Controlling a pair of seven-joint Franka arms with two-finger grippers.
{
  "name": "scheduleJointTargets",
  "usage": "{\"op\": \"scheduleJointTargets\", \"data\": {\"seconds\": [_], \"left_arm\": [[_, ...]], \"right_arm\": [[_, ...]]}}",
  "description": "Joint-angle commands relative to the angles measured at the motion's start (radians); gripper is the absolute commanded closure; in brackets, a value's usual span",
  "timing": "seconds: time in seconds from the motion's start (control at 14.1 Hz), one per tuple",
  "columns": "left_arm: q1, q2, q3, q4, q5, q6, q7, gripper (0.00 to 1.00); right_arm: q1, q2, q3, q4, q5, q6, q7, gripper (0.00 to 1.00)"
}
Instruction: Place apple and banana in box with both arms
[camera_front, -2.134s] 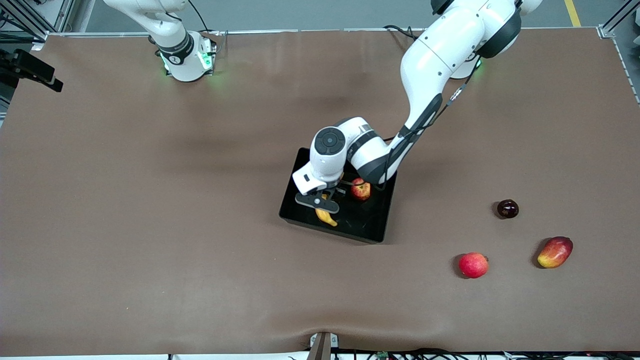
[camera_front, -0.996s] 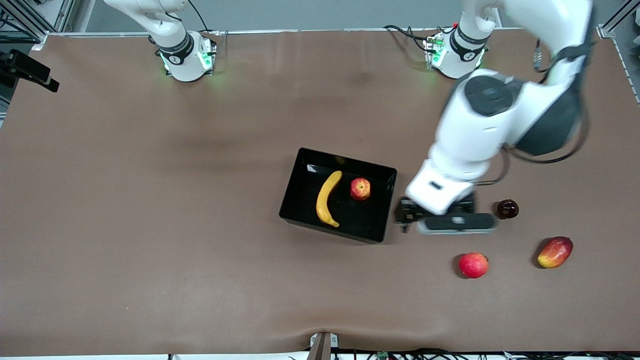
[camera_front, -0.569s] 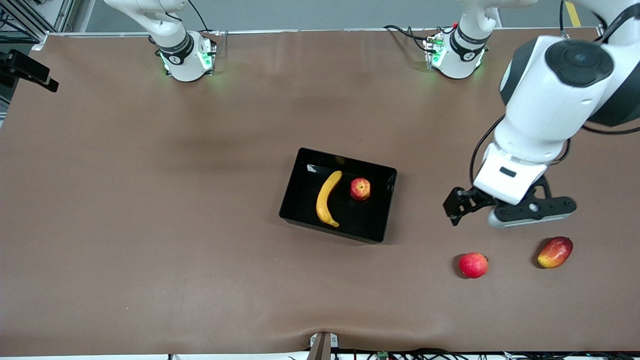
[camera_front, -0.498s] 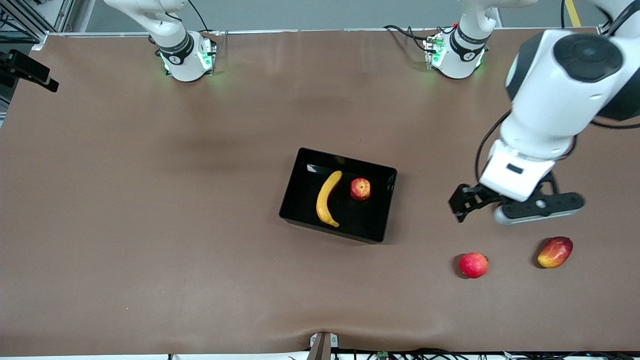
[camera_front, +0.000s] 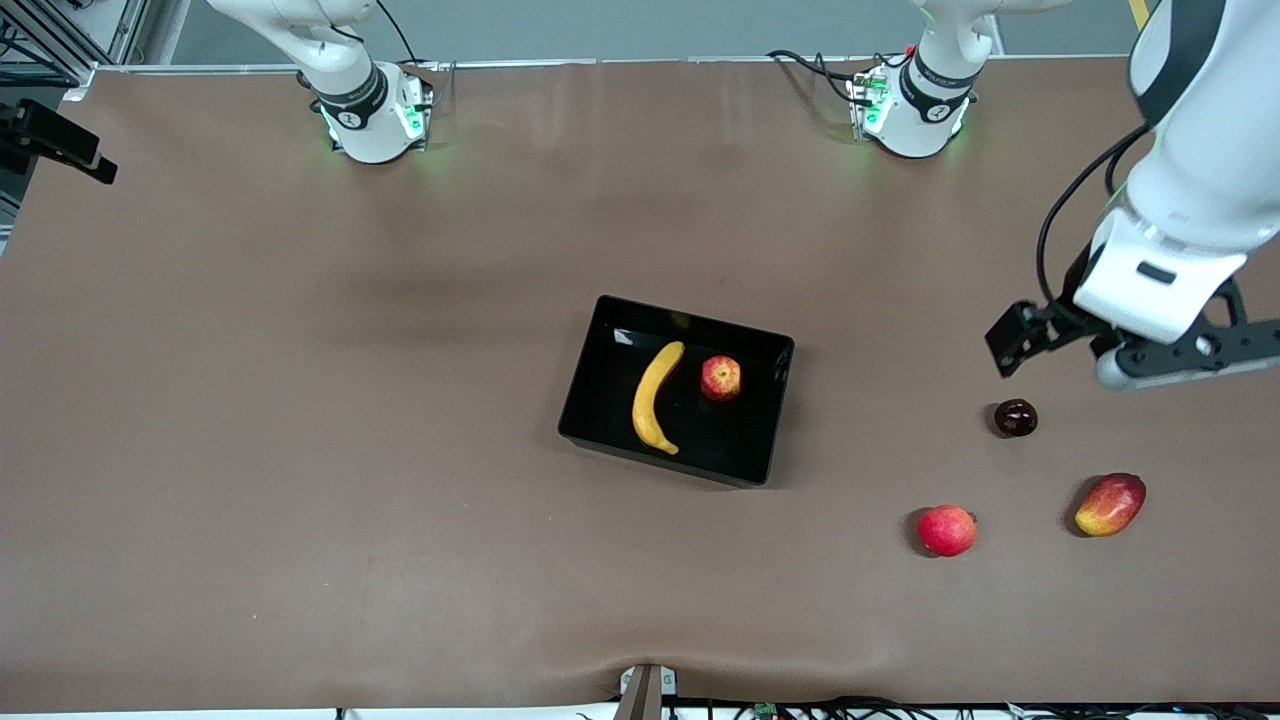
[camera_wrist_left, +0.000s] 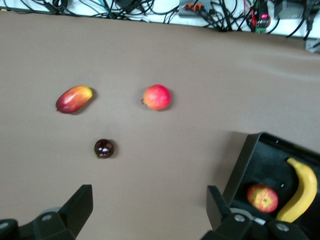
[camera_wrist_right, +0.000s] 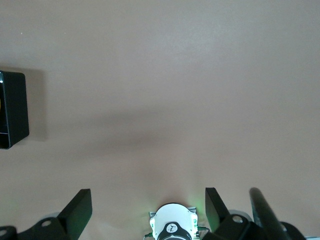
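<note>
A: Which step is the job sitting at?

B: Judging by the layout, the placing looks finished. The banana (camera_front: 655, 399) and the apple (camera_front: 720, 378) are both lying in the box (camera_front: 770, 440), side by side but apart, near the middle of the surface (camera_front: 300, 400).

A: And the arms?

B: The left gripper (camera_wrist_left: 149, 210) is hanging with its fingers (camera_wrist_left: 80, 207) spread wide, grasping nothing, over bare surface at the left arm's end of the table, above a dark round fruit (camera_front: 1015, 417). The right gripper (camera_wrist_right: 148, 207) is also showing released, empty fingers, raised above its own base (camera_front: 372, 118); that arm is waiting.

A: How far is the fruit from the fingers?

B: Well apart from both pairs. A pinkish-red fruit (camera_front: 946, 530) and a mango (camera_front: 1109, 504) are resting nearer the front camera than the dark one, outside the box.

A: Next move?

B: Probably nothing beyond parking the left arm clear of the loose fruit.
</note>
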Motion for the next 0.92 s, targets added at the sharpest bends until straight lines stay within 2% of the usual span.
{"op": "scheduleJointTargets", "data": {"seconds": [0.0, 0.21, 0.5, 0.85], "left_arm": [[-0.001, -0.151, 0.039, -0.161, -0.024, -0.006, 0.058, 0.00], [-0.012, -0.243, 0.096, -0.252, -0.088, -0.006, 0.102, 0.00], [-0.032, -0.332, 0.193, -0.327, -0.185, -0.004, 0.234, 0.00], [-0.064, -0.374, 0.202, -0.366, -0.185, -0.007, 0.237, 0.00]], "right_arm": [[-0.025, -0.004, 0.011, 0.000, 0.021, -0.007, -0.009, 0.00], [-0.030, -0.004, 0.011, -0.001, 0.021, -0.009, -0.009, 0.00], [-0.035, -0.004, 0.011, -0.001, 0.021, -0.009, -0.009, 0.00], [-0.035, -0.004, 0.011, -0.001, 0.021, -0.016, -0.009, 0.00]]}}
